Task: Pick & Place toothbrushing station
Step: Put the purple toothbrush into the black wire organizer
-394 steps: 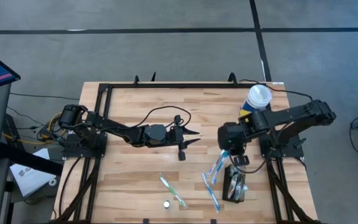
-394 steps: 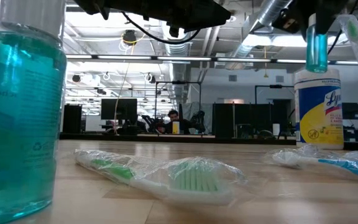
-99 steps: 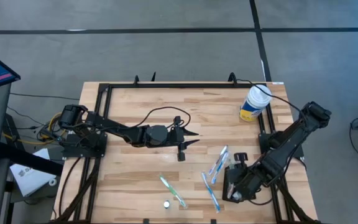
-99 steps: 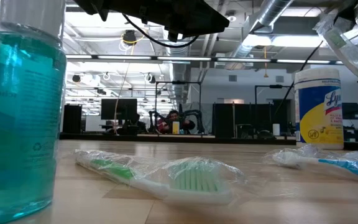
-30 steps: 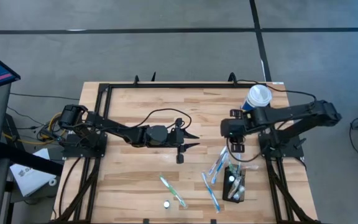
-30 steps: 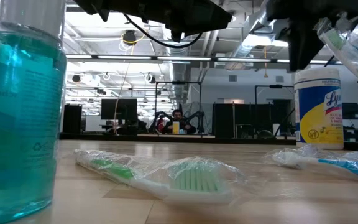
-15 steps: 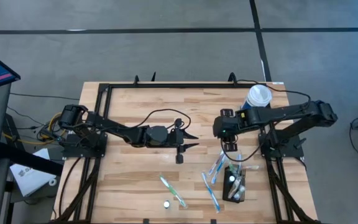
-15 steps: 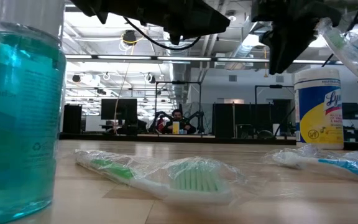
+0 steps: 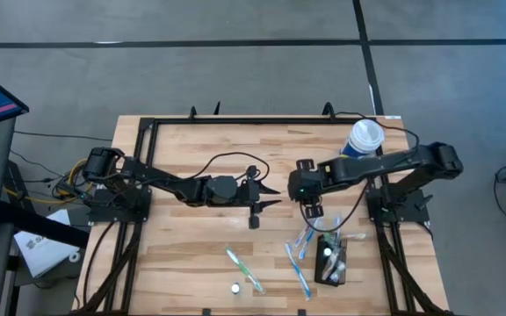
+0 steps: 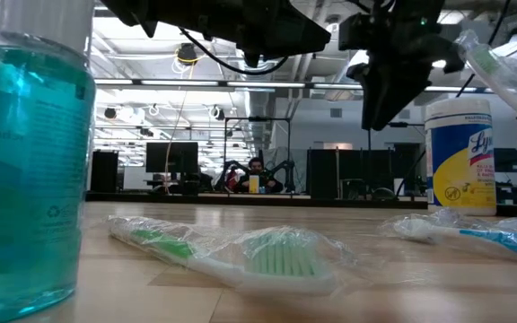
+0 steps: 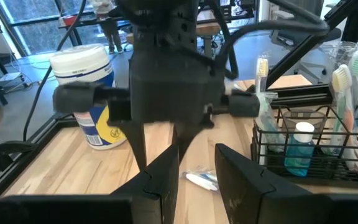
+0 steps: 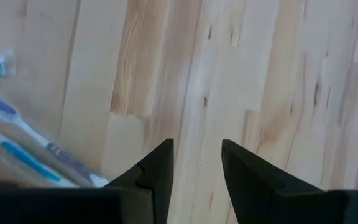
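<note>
I take the toothbrushing station [image 9: 330,259] as my landmark: a small black wire caddy standing upright on the wooden table [image 9: 191,237], near its front right corner, with wrapped toothbrushes and a small blue bottle [image 11: 295,148] standing in it.

My right claw [image 9: 313,211] hangs above the bare boards just behind the station, toward the table's middle. Its two dark fingers [image 12: 156,168] point down at the wood with a clear gap between them and nothing in it, so they are spread and empty. It does not touch the station.

My left claw [image 9: 256,213] waits farther from the station, over the middle of the table, level with my right claw and facing it. Its fingers [image 11: 164,177] stand apart and hold nothing.

Two wrapped blue toothbrushes [image 9: 302,244] lie on the boards just beside the station, on the side toward the table's middle. A wrapped green toothbrush [image 9: 243,269] lies farther out that way, well apart from it. A white-lidded yellow and blue canister [image 9: 362,140] stands behind the station, near the table's back right corner.
</note>
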{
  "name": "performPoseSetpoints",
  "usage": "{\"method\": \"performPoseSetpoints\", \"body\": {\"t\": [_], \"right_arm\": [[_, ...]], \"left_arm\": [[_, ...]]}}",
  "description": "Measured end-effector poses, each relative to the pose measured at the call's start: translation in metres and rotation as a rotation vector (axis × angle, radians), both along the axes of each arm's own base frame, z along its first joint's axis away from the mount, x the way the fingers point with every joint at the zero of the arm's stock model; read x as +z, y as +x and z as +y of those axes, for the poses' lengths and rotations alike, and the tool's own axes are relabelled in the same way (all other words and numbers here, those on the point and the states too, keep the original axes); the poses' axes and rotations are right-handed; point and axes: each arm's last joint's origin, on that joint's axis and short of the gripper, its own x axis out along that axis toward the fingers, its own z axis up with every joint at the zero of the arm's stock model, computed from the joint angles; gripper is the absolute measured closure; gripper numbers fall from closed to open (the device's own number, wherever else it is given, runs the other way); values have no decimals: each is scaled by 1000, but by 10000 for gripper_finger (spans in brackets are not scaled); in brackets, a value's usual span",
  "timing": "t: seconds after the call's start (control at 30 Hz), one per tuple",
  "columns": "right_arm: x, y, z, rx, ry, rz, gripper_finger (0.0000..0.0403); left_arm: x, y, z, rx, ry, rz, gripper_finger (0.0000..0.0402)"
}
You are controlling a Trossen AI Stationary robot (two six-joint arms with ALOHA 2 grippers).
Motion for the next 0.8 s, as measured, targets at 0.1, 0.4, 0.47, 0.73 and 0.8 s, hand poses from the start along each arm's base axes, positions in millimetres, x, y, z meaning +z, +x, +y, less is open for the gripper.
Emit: {"method": "performPoseSetpoints", "body": {"t": [0.1, 0.4, 0.47, 0.73, 0.8], "right_arm": [[-5, 5, -2, -5, 0, -2, 278], [-28, 17, 3, 24, 40, 72, 279], [-31, 18, 6, 42, 61, 86, 281], [-31, 16, 26, 97, 70, 84, 318], [-31, 16, 30, 106, 71, 83, 327]], "left_arm": [[0, 0, 0, 0, 0, 0, 303], [0, 0, 0, 0, 0, 0, 303], [0, 0, 0, 0, 0, 0, 303], [0, 0, 0, 0, 0, 0, 303], [0, 0, 0, 0, 0, 0, 303]]}}
